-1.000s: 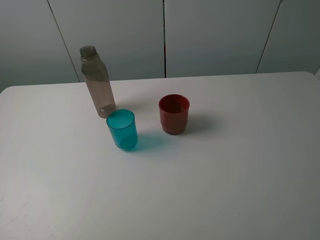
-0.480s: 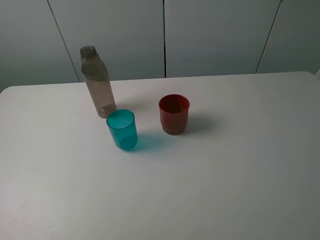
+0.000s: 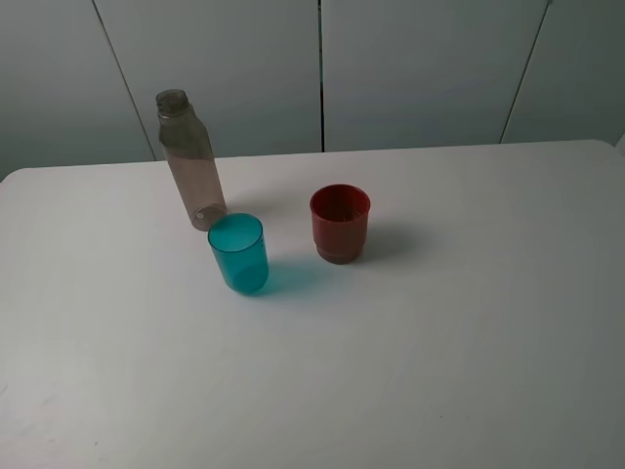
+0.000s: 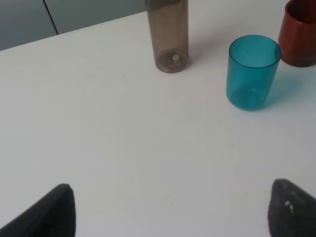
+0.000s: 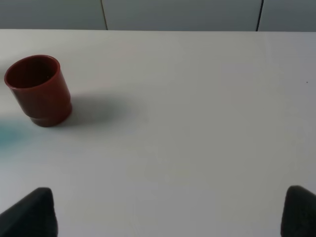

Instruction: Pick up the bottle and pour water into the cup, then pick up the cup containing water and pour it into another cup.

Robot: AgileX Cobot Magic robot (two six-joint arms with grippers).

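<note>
Nothing has moved: bottle [image 3: 190,161], teal cup [image 3: 238,253] and red cup [image 3: 340,223] stand upright on the counter [image 3: 469,322]. Both end effectors [image 4: 168,210] [image 5: 168,212] hover wide open, empty. Reaching in, the left could topple the close-set teal cup.

3 vessels upright on the white table [image 3: 469,322]

The bottle [image 3: 189,161], tall, brownish-grey, transparent and uncapped, stands at 11 o'clock of the cup [image 3: 239,253], a translucent teal tumbler just beside its base. Another cup [image 3: 340,223], opaque red-brown with a narrower stepped base, sits near the teal one at 2 o'clock.
</note>
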